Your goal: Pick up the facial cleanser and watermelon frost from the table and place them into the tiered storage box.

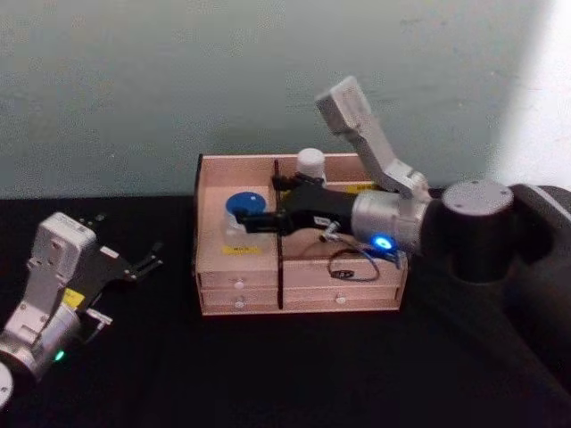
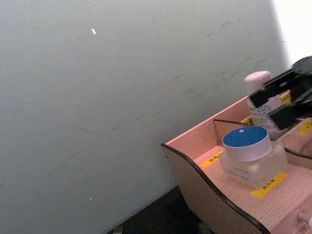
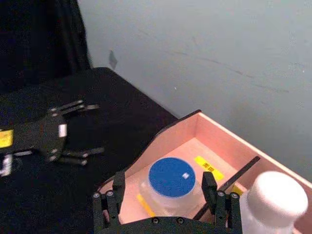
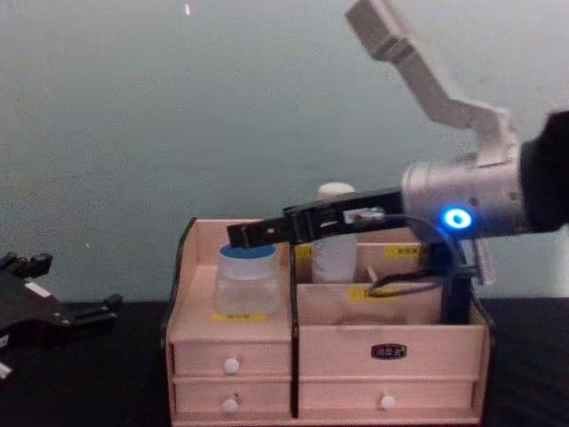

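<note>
1. Small drawers with white knobs (image 4: pixel 232 365) fronted the tiered storage box (image 1: pixel 343 290), the landmark for all else.
2. Inside its left compartment sat the watermelon frost (image 1: pixel 240 214), blue lid up; the facial cleanser (image 1: pixel 310 164) stood upright in a rear compartment, just right of the black divider (image 1: pixel 278 241).
3. Above the jar hung the right gripper (image 3: pixel 165 197), fingers spread either side of it and holding nothing.
4. Judged from this, both items were placed (the release looked complete); the next move called for lifting straight clear, minding the divider and bottle beside the fingers.
5. Left of the box, the left gripper (image 1: pixel 147 264) hung parked above the black table (image 1: pixel 294 374), fingers apart, empty.
</note>
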Robot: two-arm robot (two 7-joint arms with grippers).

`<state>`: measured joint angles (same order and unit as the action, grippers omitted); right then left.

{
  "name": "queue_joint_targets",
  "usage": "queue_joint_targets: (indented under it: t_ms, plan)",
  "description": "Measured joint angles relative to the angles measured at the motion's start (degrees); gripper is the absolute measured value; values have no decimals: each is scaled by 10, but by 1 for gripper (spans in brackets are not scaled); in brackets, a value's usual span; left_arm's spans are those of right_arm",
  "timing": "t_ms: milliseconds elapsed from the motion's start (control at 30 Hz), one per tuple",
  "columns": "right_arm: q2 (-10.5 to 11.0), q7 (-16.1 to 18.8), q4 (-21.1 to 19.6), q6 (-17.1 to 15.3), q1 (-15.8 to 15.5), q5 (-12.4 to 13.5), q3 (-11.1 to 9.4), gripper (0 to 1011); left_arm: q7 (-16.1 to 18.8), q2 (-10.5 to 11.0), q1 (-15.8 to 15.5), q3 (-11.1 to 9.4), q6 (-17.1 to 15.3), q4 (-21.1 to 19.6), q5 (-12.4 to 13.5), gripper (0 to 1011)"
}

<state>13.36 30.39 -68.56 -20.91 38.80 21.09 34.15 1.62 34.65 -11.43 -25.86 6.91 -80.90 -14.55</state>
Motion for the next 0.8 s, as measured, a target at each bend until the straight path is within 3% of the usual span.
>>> queue_joint_targets:
  t_ms: [300,367,400,567,600,800]
  plan:
    - [68,20,-91,-1,-52,24,-7,1002,0,0,0,0,0,0,0,1002]
    - [96,25,-120,3,-74,32,-13,1003,0,0,0,0,0,0,0,1001]
    - [96,25,-120,3,-74,32,-13,1003,0,0,0,0,0,0,0,1001]
    - [144,26,-163,18,-112,50,-30,1002,0,0,0,0,0,0,0,1001]
    - [144,26,-163,18,-112,50,-30,1003,0,0,0,0,0,0,0,1001]
    - [169,-24,-194,44,-151,59,-63,1002,0,0,0,0,0,0,0,1001]
